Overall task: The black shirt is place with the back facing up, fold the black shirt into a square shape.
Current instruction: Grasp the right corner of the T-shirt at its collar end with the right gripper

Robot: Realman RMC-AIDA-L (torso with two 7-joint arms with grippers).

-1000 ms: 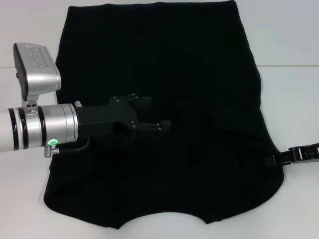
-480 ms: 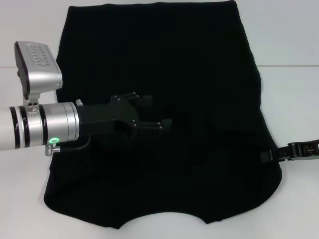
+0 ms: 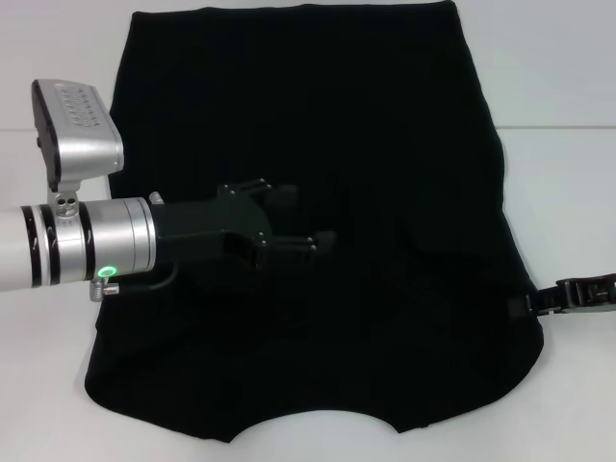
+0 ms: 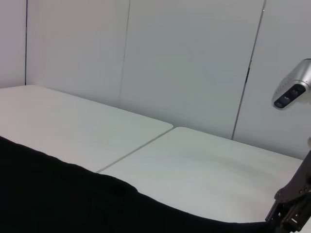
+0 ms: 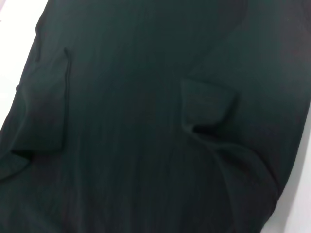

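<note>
Two grippers are at the cloth. The left gripper (image 3: 300,219) reaches in over the middle of the black shirt (image 3: 385,125), its dark fingers parted with nothing visibly between them, though black on black hides whether the tips touch the fabric. The right gripper (image 3: 527,305) sits at the shirt's right edge, low on that side; whether it is pinching the hem or merely beside it I cannot tell.

The shirt lies spread across the white table (image 3: 568,192), neckline curve toward the robot, both sides apparently already turned in so the outline is roughly a tall panel.

The step in hand looks like securing the cloth for the next fold. Done well, each gripper should take only the top layers at an edge, and lift evenly so the folded sleeves do not slide out.

The right wrist view alone shows the turned-in sleeves (image 5: 206,104) as raised flaps with soft creases. The left wrist view shows only the shirt's edge against bare table and the other arm's gripper (image 4: 291,206) far off.
</note>
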